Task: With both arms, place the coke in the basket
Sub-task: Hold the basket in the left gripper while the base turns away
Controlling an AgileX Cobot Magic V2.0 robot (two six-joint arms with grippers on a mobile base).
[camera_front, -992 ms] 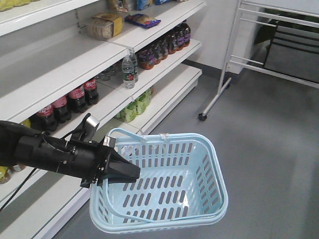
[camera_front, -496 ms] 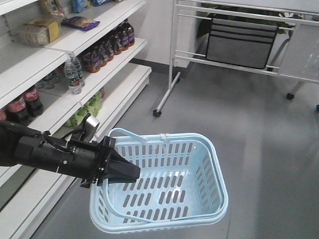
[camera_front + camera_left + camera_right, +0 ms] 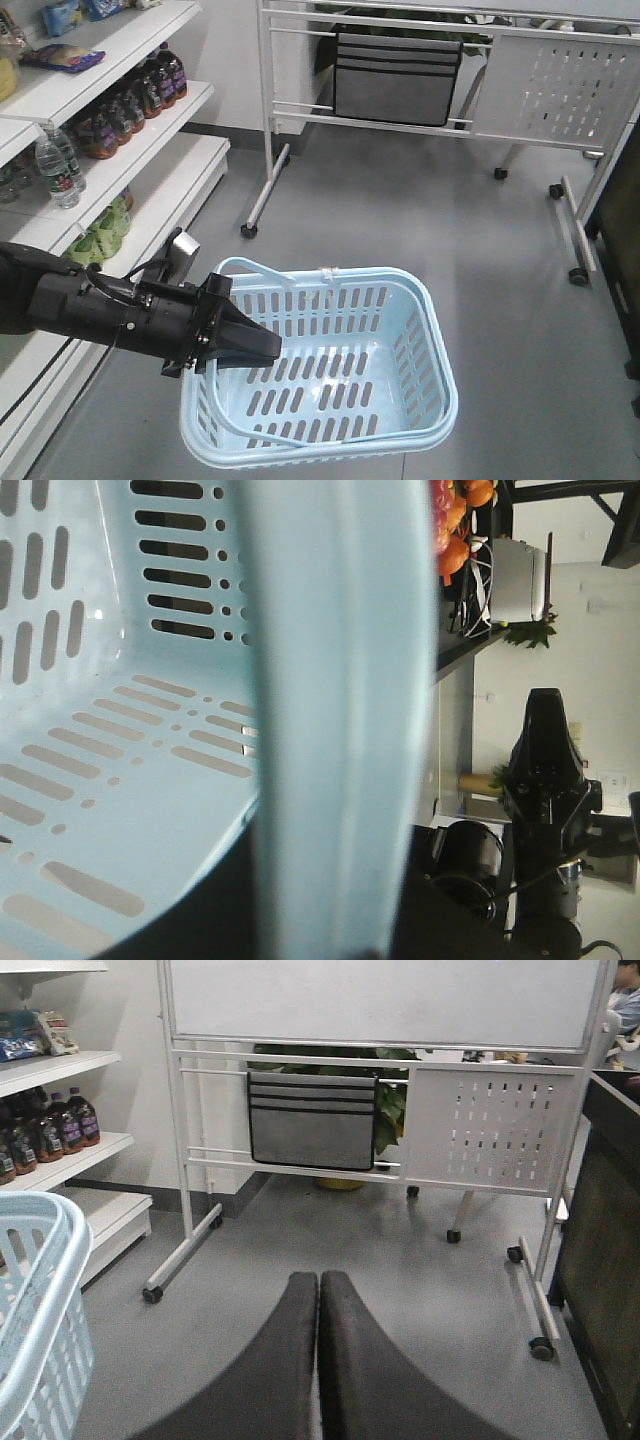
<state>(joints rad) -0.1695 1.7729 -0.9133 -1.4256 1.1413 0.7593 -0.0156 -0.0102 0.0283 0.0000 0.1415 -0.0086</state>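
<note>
Hanging above the grey floor (image 3: pixel 480 230), the basket (image 3: pixel 447 385) is out front in the grip of the left gripper (image 3: pixel 262 346). Its black fingers are clamped on the rim at the basket's left side, the wedge tip poking over the inside. The left wrist view is mostly pale blue plastic, the near rim blurred. Over on the right, the right gripper (image 3: pixel 319 1295) has its fingers pressed tight together, holding nothing, with the basket just off to its left. Shelves (image 3: pixel 170 178) with dark bottles (image 3: pixel 135 100) line the left side, and a white wheeled rack (image 3: pixel 266 100) stands behind.
</note>
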